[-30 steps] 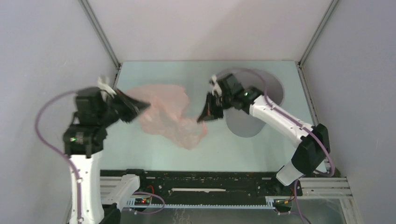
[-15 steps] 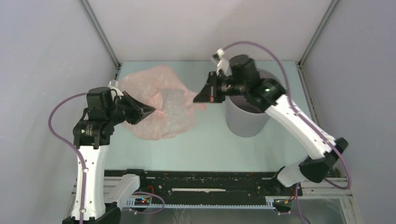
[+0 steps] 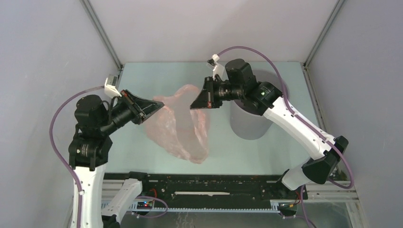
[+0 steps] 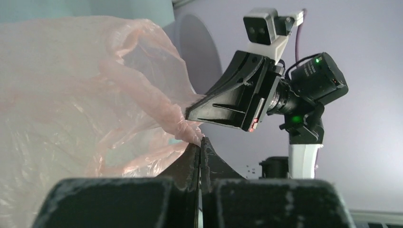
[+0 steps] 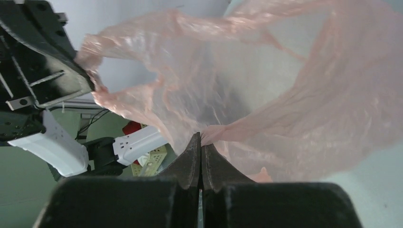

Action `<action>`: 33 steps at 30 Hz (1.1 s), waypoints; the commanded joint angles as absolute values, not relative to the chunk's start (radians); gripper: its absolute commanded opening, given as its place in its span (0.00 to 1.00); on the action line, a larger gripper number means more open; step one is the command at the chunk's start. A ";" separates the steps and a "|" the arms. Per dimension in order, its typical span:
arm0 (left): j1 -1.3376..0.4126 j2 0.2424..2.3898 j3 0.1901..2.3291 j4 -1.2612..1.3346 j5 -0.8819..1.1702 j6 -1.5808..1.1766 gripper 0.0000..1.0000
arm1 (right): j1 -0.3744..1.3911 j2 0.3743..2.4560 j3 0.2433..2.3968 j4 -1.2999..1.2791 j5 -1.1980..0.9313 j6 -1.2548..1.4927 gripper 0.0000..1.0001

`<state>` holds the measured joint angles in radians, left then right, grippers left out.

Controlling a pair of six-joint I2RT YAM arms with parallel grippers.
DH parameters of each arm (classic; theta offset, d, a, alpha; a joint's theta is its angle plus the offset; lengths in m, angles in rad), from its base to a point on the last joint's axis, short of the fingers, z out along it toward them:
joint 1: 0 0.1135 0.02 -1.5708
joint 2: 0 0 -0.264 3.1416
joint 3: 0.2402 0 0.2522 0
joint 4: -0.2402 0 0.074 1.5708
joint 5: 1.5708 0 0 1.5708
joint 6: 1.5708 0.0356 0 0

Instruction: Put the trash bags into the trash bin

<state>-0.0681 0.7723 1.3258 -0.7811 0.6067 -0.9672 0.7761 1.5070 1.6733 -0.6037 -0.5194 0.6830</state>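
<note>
- Starting at the left gripper [image 4: 200, 141]: jaws pressed flat together, with a fold of the thin wrinkly pale-pink translucent plastic bag [image 3: 183, 128] pinched right at the tips.
- Same deal at the right gripper [image 5: 199, 137]: fingers closed tight, with bag film bunched up where they meet.
- From the top view, both sets of tips raised off the table and aimed roughly at each other, near but not touching.
- Bag strung between the two grips, upper edge pulled across and the rest hanging below as a loose, crumpled pouch.
- In the right wrist view, film spread wide and partly opened out, with light showing through it.
- Can't tell whether the bottom of the bag touches the pale mint-green table [image 3: 138, 152] or just hangs above it.
- Further out, a plain grey round plastic bin [image 3: 249, 129] standing upright to the right of the bag, its top mostly hidden under the right arm.
- Bag fully outside the bin, beside it with a gap between.
</note>
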 commanded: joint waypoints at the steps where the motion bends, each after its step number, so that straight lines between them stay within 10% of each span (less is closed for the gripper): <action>1: -0.144 0.780 1.315 -0.678 0.626 -1.040 0.00 | 0.828 1.476 1.724 -0.495 -0.485 0.692 0.04; 10: -0.235 0.803 1.302 -0.663 0.584 -1.055 0.00 | 0.908 1.444 1.665 -0.350 -0.423 0.717 0.06; 33: -0.238 0.848 1.335 -0.677 0.622 -1.053 0.00 | 0.999 1.425 1.597 -0.304 -0.288 0.592 0.58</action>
